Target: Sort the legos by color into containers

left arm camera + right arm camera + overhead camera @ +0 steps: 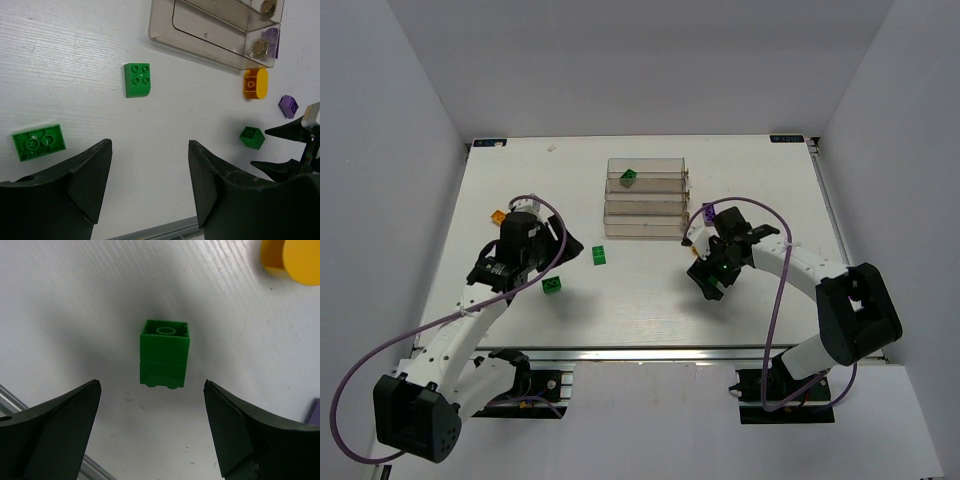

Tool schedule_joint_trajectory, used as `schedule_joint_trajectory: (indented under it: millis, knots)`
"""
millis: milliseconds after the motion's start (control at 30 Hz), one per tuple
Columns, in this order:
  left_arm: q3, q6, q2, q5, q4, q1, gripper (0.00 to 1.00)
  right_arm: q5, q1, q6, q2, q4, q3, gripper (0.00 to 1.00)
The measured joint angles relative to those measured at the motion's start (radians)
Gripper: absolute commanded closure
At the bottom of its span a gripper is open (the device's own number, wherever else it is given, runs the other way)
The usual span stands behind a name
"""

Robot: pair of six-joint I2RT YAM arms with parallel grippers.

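Observation:
The three clear containers [645, 200] form one block at the table's middle back, and a green lego [630, 177] lies in the farthest one. My right gripper [703, 283] is open; a green lego [164, 352] lies on its side just ahead of its fingertips [151, 390], untouched. An orange-yellow lego [290, 255] and a purple lego [315, 412] lie beyond it. My left gripper [532, 262] is open and empty over bare table [149, 142]. Two green legos [136, 80] [39, 142] lie on the table nearby. The containers [215, 35] show at the top right of that view.
Another orange lego [498, 214] lies behind my left arm. A purple lego [707, 214] sits by the containers' right end. My right gripper's fingertips [280, 132] show in the left wrist view, next to the green lego [251, 137], orange-yellow lego [255, 83] and purple lego [288, 106].

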Motion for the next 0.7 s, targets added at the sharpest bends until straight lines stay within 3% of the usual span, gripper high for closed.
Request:
schedule_joint_trajectory:
  millis: [600,700]
  knots:
    - [0.000,-0.008,0.018,0.021,0.008,0.000,0.28,0.013,-0.007,0.021,0.008,0.201,-0.109,0.27]
    - [0.000,-0.008,0.020,0.027,0.021,0.000,0.28,0.012,-0.007,0.019,0.008,0.211,-0.116,0.36]
